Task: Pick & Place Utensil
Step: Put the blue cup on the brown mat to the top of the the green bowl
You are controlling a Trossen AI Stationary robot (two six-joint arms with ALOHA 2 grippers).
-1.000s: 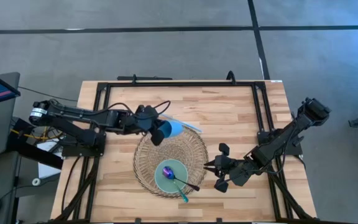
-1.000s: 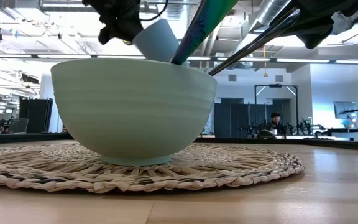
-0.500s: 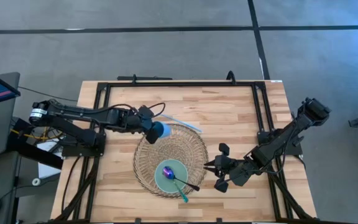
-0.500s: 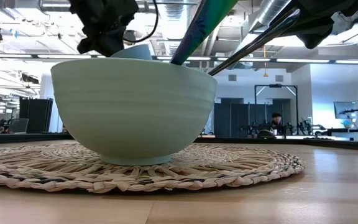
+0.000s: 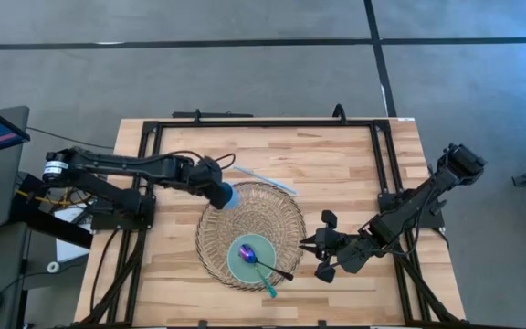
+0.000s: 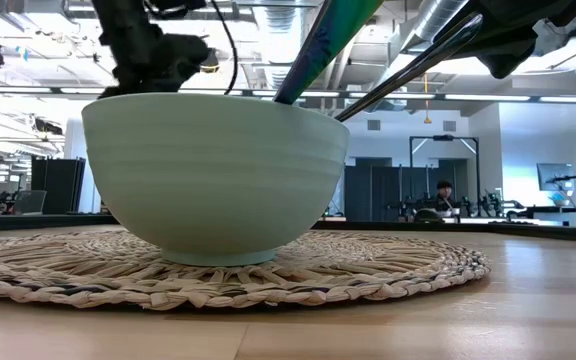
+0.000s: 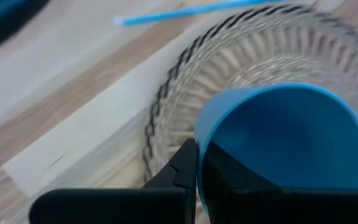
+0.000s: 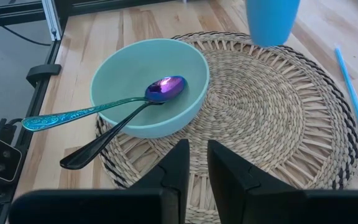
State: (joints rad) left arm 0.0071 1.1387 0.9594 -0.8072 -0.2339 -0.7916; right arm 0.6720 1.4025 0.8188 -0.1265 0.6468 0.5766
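While two spoons (image 8: 114,115) lie in the bowl (image 8: 148,84) on the woven mat (image 5: 281,224), handles over its rim, right tool (image 5: 316,249) sits just beside, w/ fingers spread. Left tool (image 5: 217,192) grips blue cup (image 5: 229,195) at mat's far edge; straw (image 5: 265,179) on desk (image 5: 336,174) nearby.

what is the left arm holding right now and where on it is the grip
The left gripper holds the blue cup by its rim, jaws pinching the wall, at the woven mat's edge. The right gripper holds nothing.
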